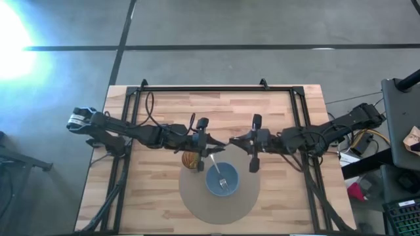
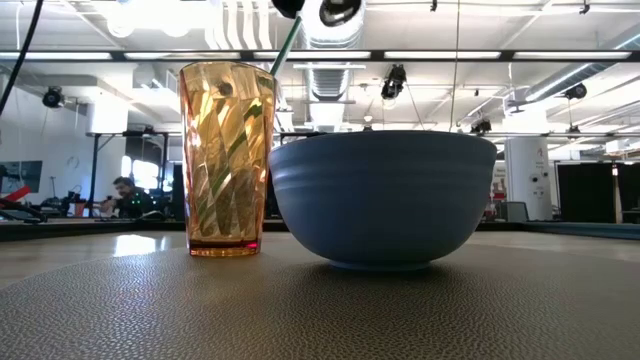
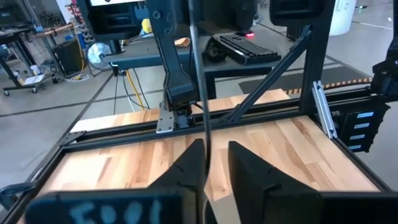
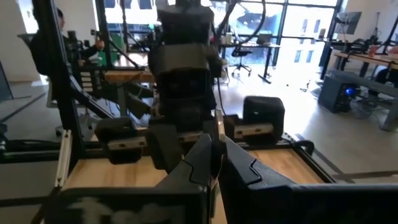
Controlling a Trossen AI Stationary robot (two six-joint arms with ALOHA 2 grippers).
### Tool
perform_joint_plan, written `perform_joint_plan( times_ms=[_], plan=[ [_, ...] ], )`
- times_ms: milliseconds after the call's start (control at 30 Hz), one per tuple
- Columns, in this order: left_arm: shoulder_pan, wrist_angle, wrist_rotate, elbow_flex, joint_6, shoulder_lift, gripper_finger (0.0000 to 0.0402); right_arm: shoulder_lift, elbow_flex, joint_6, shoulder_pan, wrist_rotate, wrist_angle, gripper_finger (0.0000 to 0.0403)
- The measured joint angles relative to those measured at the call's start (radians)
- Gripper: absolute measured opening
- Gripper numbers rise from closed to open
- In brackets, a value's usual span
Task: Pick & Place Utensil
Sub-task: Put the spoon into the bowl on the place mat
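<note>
A thin green-handled utensil [image 2: 284, 45] stands nearly upright above the table's middle, between my two grippers, which face each other. My right gripper [image 4: 214, 148] is shut on it. My left gripper [image 3: 214, 149] is open, and the utensil's shaft [image 3: 200, 93] runs down through its gap beside one finger. The utensil leans toward an amber cup [image 2: 222, 160]. Its lower part shows through or behind the cup, I cannot tell which. A blue bowl [image 2: 384, 195] stands right of the cup on a round grey mat [image 1: 197, 203]. My right gripper pinches the utensil's thin shaft [image 4: 217, 127] between its two fingers. The fingers come level from the table's right side and lie across the shaft. The utensil stays nearly upright in the hold. My left gripper has the shaft [image 3: 204, 155] close beside the inner face of one finger [image 3: 189, 165]; whether they touch, I cannot tell.
A silver fork [image 1: 223, 182] lies in the blue bowl [image 1: 222, 183]. Cup [image 1: 190, 159] and bowl sit right below the two grippers [image 1: 220, 148]. A black frame [image 1: 216, 88] runs along the table's far edge and down both sides. Bare wood lies left and right of the mat.
</note>
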Motion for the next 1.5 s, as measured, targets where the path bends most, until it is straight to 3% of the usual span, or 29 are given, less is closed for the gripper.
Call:
perform_joint_plan(
  times_ms=[500,1033,1500],
  plan=[
    [0.000,-0.008,-0.018,0.003,0.046,0.000,0.0181,-0.025,0.000,0.000,-0.001,0.006,-0.118,0.0008],
    [0.000,-0.218,-0.023,0.084,0.043,-0.104,0.0181,-0.218,-0.002,0.090,0.000,0.003,-0.440,0.0008],
    [-0.038,-0.320,0.011,0.080,0.024,-0.203,0.0181,-0.245,-0.135,0.358,0.000,-0.002,-0.472,0.0008]
  ],
)
